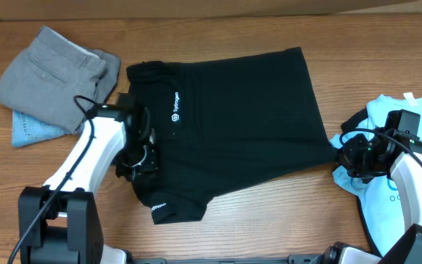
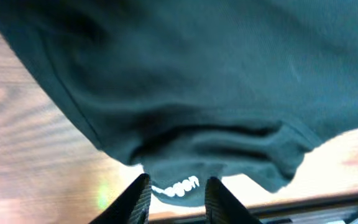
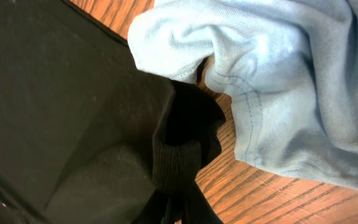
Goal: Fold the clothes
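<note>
Across the middle of the worktop (image 1: pixel 269 227) lies the black T-shirt (image 1: pixel 247 125), spread mostly flat, with its collar end toward the left edge and its hem toward the right edge. The lower sleeve (image 1: pixel 163 207) is folded in toward the near edge.

The left end effector (image 2: pixel 178 186) hangs over the shirt's left side with its fingers apart. The sleeve's white-lettered edge shows between them, and nothing is pinched. The right end effector (image 1: pixel 356 158) is clamped on a bunched corner of the black hem, right against a light blue garment (image 1: pixel 409 139) near the right edge. Grey trousers (image 1: pixel 53 73) sit at the far left corner, right beside the shirt.

The step in hand looks like laying out and squaring the shirt, with only 1 grip set; no fold across the body is made yet.

Next, the left fingers probably need to come down and close on the sleeve or shoulder seam. Then both ends can be tensioned or carried over together. The right side should lift clear enough not to drag the blue cloth along.
</note>
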Robot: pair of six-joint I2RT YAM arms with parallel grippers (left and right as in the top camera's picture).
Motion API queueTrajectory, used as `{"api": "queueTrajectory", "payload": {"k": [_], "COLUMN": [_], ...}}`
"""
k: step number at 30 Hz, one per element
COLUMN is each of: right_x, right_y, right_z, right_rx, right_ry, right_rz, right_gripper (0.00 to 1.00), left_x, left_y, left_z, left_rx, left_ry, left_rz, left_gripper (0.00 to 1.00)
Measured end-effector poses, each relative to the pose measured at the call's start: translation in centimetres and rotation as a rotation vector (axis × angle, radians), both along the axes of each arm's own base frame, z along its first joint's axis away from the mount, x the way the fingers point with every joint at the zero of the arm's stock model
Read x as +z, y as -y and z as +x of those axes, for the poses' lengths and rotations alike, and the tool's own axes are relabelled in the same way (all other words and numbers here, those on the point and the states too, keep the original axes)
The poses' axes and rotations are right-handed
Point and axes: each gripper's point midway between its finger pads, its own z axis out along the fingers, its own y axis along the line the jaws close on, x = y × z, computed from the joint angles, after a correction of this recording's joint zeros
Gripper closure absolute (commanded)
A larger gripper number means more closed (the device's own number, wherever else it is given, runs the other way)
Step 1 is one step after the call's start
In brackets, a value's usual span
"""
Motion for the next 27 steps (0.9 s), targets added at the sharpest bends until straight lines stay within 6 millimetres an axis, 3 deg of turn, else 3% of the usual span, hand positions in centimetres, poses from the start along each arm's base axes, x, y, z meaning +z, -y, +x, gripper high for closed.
{"api": "queueTrajectory", "payload": {"k": [3,8,9,19,27], "right_x": [0.0,-0.1,-0.1,0.0,0.1], "right_y": [-0.1,0.0,0.0,0.2,0.2], "right_z": [-0.2,-0.2,-0.2,0.3,0.3], "right_rx": [0.0,-0.001,-0.001,0.004,0.004], "right_ry": [-0.007,-0.007,-0.008,0.013,0.015], "right_rz": [0.002,-0.002,-0.002,-0.012,-0.013], "right_gripper": [0.89,0.48,0.44,0.42,0.43], "left_x": [0.0,-0.9,-1.1,-2.3,-3.8], "left_y": [0.3,0.5,0.5,0.3,0.3], "left_z": [-1.2,-4.0,-4.5,-8.3,-7.8], "left_rx": [0.029,0.07,0.075,0.105,0.189], "left_ry": [-0.052,-0.154,-0.17,-0.229,-0.107], "left_rz": [-0.005,-0.011,-0.011,-0.009,-0.007], "left_gripper": [0.66,0.67,0.68,0.69,0.55]}}
